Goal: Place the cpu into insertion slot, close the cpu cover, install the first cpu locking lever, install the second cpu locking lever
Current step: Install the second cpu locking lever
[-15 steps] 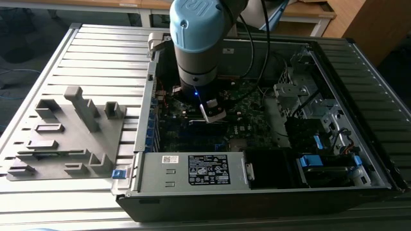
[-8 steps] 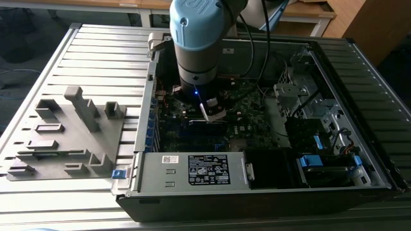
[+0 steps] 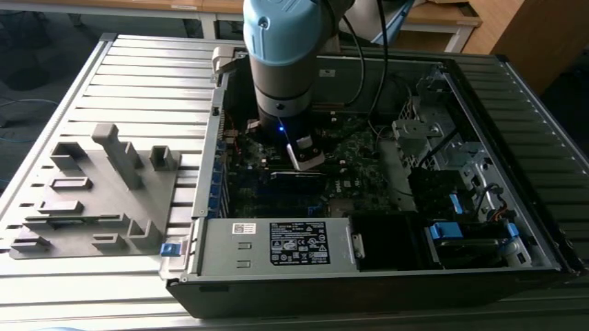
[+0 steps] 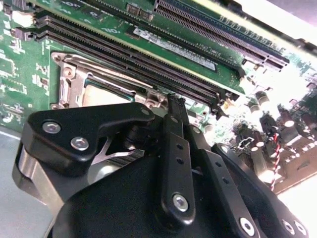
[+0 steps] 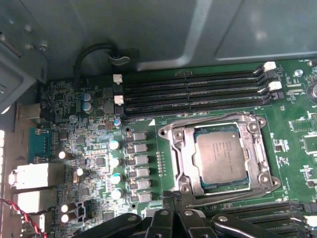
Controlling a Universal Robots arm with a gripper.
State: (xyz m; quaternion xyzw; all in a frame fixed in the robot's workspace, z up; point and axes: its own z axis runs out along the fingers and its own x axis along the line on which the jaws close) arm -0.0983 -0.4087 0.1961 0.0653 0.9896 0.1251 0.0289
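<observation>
The cpu [image 5: 220, 156], a silver-grey square chip, lies flat in the insertion slot [image 5: 257, 124] on the green motherboard. The cpu cover [image 5: 182, 148], a silver frame, lies down around the chip. Thin wire locking levers run along two sides of the socket [image 5: 208, 120] [image 5: 237, 195]. My gripper [image 5: 174, 197] sits at the socket's edge by one lever, its black fingers drawn together and shut. In the second wrist view the gripper [image 4: 173, 99] reaches the socket rim, with the cpu [image 4: 99, 96] partly hidden behind it. In the exterior view the gripper [image 3: 304, 155] is down inside the computer case.
Long black memory slots [image 5: 198, 94] run beside the socket, and capacitors [image 5: 115, 161] stand close by. A labelled power supply [image 3: 276, 245] fills the case's near side. A grey fixture [image 3: 92, 193] lies on the slatted table at the exterior view's left. Drive bays [image 3: 451, 172] stand at its right.
</observation>
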